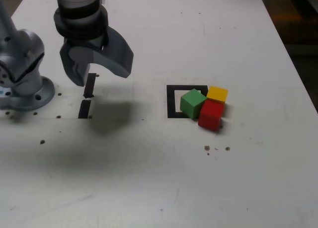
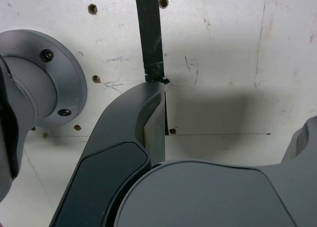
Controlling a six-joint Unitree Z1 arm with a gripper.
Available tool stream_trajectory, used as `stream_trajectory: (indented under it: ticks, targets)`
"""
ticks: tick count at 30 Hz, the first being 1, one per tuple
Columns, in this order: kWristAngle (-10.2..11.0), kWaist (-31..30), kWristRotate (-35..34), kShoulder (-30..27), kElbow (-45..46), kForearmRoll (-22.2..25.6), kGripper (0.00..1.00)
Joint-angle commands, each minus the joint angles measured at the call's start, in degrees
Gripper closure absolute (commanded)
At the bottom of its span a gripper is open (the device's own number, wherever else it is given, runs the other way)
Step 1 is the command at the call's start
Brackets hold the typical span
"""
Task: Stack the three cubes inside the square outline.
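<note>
**Open fingers above the black strips, cubes clustered at the square**

Exterior view: The arm comes down from the top edge of the picture, with its round base (image 1: pixel 22 86) at the exterior view's left on the white counter (image 1: pixel 149 188). The wrist points downward and the gripper (image 1: pixel 94 71) hangs over the counter. Its two grey fingers (image 1: pixel 117 56) are spread wide apart and nothing is between them. Directly under the fingertips lie two short black strips (image 1: pixel 87 96), one behind the other, and a soft shadow falls on the counter just beside them. All task things are well apart from the fingers, toward the exterior view's right. The square outline (image 1: pixel 171 101) is there, and the green cube (image 1: pixel 192 103) sits on its far side from the fingers, covering that corner of the tape. The yellow cube (image 1: pixel 217 94) stands just beyond the green one, further from the fingers. The red cube (image 1: pixel 211 114) is in front of the yellow one and touches the green one. No cube is on top of another.

Wrist view: One dark grey finger (image 2: pixel 124 138) reaches across the picture, and its tip meets one end of a black strip (image 2: pixel 150 34). The other finger shows only at the picture's edge. The round base (image 2: pixel 42 83) is near the first finger. The cubes and the square are not visible here.
</note>
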Motion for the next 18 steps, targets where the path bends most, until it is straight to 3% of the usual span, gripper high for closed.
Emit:
stream_trajectory:
  ticks: [1,18]
  targets:
    - [0.19,-0.16,0.45,-0.39,-0.61,0.43,0.07]
    - [0.53,-0.16,0.77,-2.42,0.47,2.50,0.07]
